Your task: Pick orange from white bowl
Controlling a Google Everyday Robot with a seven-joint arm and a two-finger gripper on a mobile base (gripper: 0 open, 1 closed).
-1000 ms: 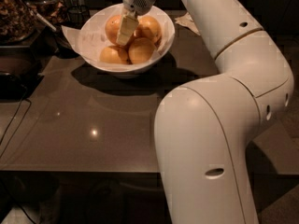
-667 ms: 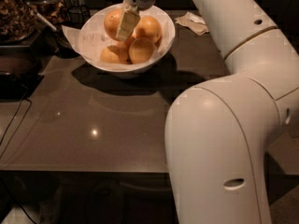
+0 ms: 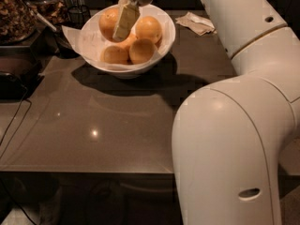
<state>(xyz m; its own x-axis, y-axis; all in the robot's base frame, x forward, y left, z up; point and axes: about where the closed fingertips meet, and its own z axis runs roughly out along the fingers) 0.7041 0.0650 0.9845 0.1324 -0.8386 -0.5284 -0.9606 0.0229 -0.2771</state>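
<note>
The white bowl (image 3: 165, 45), lined with white paper, stands at the back of the dark table. Several oranges lie in it: one at the right (image 3: 149, 28), one at the front (image 3: 143, 50) and one at the front left (image 3: 115, 54). My gripper (image 3: 118, 32) comes down from the top edge over the bowl and is shut on the top left orange (image 3: 107, 22). One cream finger (image 3: 125, 20) lies across that orange's right side, and the other is hidden behind it. This orange sits higher than the others.
My white arm (image 3: 234, 125) fills the right half of the view. A crumpled napkin (image 3: 199, 22) lies right of the bowl. A jar of nuts (image 3: 16, 13), dark containers and a cable (image 3: 14, 121) stand along the left edge.
The gripper has risen slightly with the top left orange. The arm's big segments have shifted to the right in the view.
</note>
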